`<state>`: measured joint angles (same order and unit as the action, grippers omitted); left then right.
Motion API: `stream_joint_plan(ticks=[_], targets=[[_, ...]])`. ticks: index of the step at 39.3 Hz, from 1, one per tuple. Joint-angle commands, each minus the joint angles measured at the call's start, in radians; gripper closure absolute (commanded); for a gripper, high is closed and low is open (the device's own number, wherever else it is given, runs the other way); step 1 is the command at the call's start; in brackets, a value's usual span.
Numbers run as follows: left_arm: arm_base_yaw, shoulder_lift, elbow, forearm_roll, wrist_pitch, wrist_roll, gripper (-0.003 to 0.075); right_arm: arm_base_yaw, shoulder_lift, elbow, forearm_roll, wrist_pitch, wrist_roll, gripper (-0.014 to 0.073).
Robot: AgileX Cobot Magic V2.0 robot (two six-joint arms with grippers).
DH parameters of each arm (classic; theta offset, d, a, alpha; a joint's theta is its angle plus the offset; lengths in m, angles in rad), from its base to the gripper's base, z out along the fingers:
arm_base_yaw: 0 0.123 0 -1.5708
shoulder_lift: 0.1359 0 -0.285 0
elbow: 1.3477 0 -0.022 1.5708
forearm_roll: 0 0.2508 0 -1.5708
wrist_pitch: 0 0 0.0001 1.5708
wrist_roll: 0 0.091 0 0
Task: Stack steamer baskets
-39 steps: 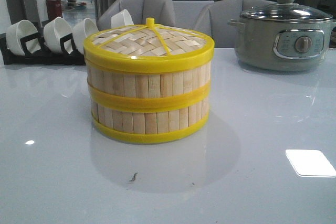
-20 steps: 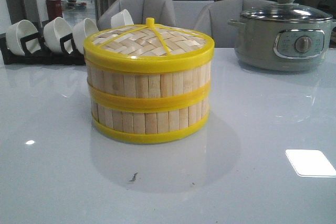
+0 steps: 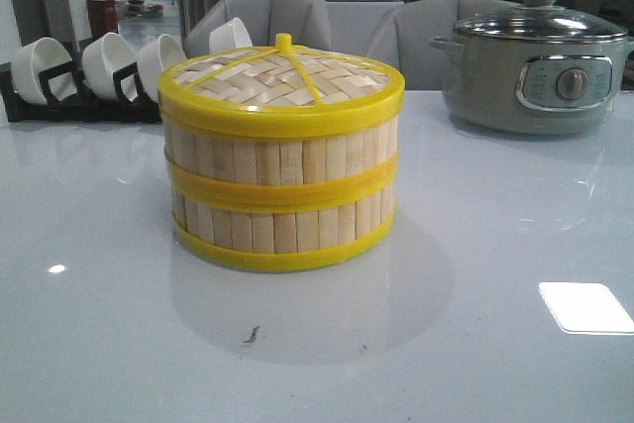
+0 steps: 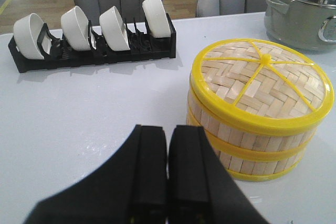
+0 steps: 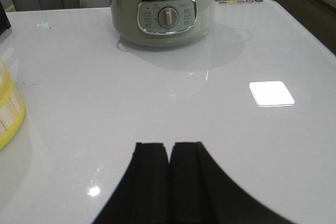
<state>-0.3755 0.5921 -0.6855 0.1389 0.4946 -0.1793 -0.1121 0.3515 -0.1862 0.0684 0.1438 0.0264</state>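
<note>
The two steamer baskets (image 3: 280,195) stand stacked one on the other at the middle of the white table, with the woven yellow-rimmed lid (image 3: 280,81) on top. The stack also shows in the left wrist view (image 4: 260,114), and its edge shows in the right wrist view (image 5: 8,111). My left gripper (image 4: 168,132) is shut and empty, above the table beside the stack and apart from it. My right gripper (image 5: 169,148) is shut and empty over bare table, well away from the stack. Neither gripper shows in the front view.
A grey-green electric pot (image 3: 535,61) with a glass lid stands at the back right. A black rack with white bowls (image 3: 84,76) stands at the back left. Grey chairs (image 3: 272,12) sit behind the table. A bright light patch (image 3: 584,306) lies on the table at front right.
</note>
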Motion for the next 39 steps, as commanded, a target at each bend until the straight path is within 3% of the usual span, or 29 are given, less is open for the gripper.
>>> stream_joint_plan(ticks=[1,11,23,27,33,39], targets=[[-0.010,0.000,-0.027,0.044,-0.079,-0.005,0.0636,-0.007,0.005,-0.024,-0.001,-0.079,0.000,0.0545],[-0.003,-0.005,-0.027,0.089,-0.116,-0.005,0.0635,-0.007,0.005,-0.024,-0.001,-0.079,0.000,0.0545],[0.214,-0.119,0.025,-0.020,-0.144,0.005,0.0632,-0.007,0.005,-0.024,-0.001,-0.079,0.000,0.0545],[0.242,-0.188,0.103,-0.020,-0.218,0.005,0.0632,-0.007,0.005,-0.024,-0.001,-0.079,0.000,0.0545],[0.273,-0.298,0.279,-0.023,-0.434,0.005,0.0632,-0.007,0.005,-0.024,-0.001,-0.079,0.000,0.0545],[0.306,-0.395,0.417,-0.034,-0.507,0.005,0.0632,-0.007,0.005,-0.024,-0.001,-0.079,0.000,0.0545]])
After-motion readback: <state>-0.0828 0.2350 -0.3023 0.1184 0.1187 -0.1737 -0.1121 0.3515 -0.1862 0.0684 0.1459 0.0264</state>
